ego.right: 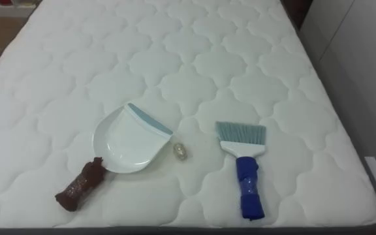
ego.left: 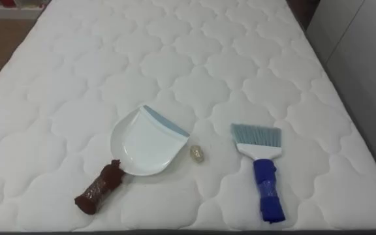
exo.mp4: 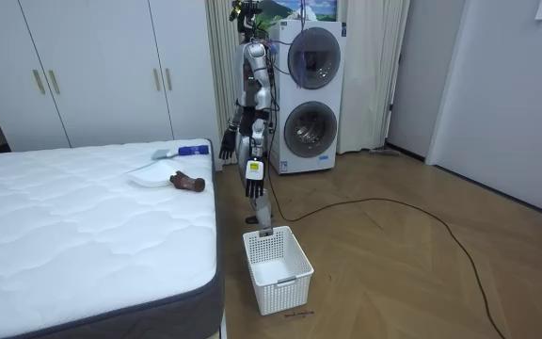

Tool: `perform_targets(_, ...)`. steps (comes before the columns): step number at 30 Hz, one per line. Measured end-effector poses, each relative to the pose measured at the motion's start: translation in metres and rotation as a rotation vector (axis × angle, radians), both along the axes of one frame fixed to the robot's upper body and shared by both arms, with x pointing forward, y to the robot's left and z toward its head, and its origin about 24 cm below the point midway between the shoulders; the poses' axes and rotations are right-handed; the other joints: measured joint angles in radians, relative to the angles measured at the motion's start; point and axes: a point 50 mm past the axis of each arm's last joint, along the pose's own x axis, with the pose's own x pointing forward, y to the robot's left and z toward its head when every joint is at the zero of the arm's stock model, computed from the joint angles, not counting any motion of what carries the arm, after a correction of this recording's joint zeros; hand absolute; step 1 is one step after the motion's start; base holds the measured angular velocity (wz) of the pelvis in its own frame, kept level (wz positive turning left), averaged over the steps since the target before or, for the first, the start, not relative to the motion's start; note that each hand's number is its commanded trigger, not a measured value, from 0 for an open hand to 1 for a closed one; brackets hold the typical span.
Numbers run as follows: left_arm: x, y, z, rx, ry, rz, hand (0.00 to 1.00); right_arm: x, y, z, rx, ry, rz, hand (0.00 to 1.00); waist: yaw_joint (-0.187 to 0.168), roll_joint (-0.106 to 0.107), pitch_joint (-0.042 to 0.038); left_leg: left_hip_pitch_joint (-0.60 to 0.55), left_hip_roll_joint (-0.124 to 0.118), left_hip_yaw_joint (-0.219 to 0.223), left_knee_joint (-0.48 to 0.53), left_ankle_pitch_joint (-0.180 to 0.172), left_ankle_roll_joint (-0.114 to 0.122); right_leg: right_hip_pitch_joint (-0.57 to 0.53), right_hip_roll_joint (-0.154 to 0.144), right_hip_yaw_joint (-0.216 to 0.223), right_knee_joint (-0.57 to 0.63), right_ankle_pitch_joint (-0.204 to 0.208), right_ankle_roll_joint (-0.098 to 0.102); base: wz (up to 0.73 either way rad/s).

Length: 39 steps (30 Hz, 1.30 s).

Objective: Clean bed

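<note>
Small pale crumpled scrap (ego.left: 196, 153) on white quilted bed (ego.left: 240, 72): white brown-handled plastic dustpan (ego.left: 142, 140) at 9 o'clock, blue-handled brush (ego.left: 261, 166) at 3 o'clock; fingers open on left hand (exo.mp4: 252, 185) and right hand (exo.mp4: 226, 149).

The mattress (ego.left: 207, 52) carries one dustpan (ego.left: 142, 143), one hand brush (ego.left: 261, 163) and one small scrap (ego.left: 197, 153). One white basket (exo.mp4: 290, 290) stands on the floor near the bed.

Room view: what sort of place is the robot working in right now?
Probably a bedroom with a laundry corner: a bare quilted bed, white wardrobe doors behind it, and two stacked laundry machines beside the curtain.
</note>
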Motion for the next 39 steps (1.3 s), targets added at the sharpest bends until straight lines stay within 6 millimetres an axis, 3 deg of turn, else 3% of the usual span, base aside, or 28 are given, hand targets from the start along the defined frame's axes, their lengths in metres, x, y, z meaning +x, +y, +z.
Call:
perform_targets(13,-0.003,-0.001,-0.001,-0.020,-0.013,0.071,0.00,-0.002,-0.001,0.000,0.013,0.009,-0.004,0.00,0.000,-0.005,-0.0014,0.003,-0.003,-0.019,0.001,0.000,0.000,0.013,0.000,-0.013,-0.001,0.000,0.000,0.04)
perform_targets(22,-0.012,0.004,0.001,0.019,-0.102,0.334,0.00,-0.005,0.000,-0.002,0.017,0.024,-0.021,0.00,0.020,-0.011,0.0006,-0.010,-0.005,-0.035,0.010,0.000,0.000,0.011,-0.002,-0.028,-0.003,-0.003,-0.001,0.04)
perform_targets(28,0.010,0.022,0.014,0.149,-0.317,0.422,0.00,-0.007,0.000,-0.002,0.005,0.024,-0.011,0.00,0.044,-0.011,0.0004,-0.011,-0.007,-0.052,0.005,0.000,0.000,0.018,-0.003,-0.051,-0.001,-0.003,-0.002,0.10)
perform_targets(34,0.058,0.030,0.040,0.239,-0.613,0.372,0.00,-0.007,0.000,-0.001,0.007,0.006,-0.002,0.00,0.050,-0.015,-0.0011,-0.029,-0.011,-0.065,0.008,0.000,0.000,0.006,-0.005,-0.055,-0.001,-0.003,-0.001,0.05)
perform_targets(39,0.096,0.020,0.057,0.246,-0.826,0.307,0.00,-0.007,-0.002,0.000,0.005,-0.020,0.012,0.00,0.048,-0.008,-0.0036,-0.027,-0.011,-0.065,0.008,0.001,0.001,0.006,-0.005,-0.055,0.002,-0.003,-0.001,0.00)
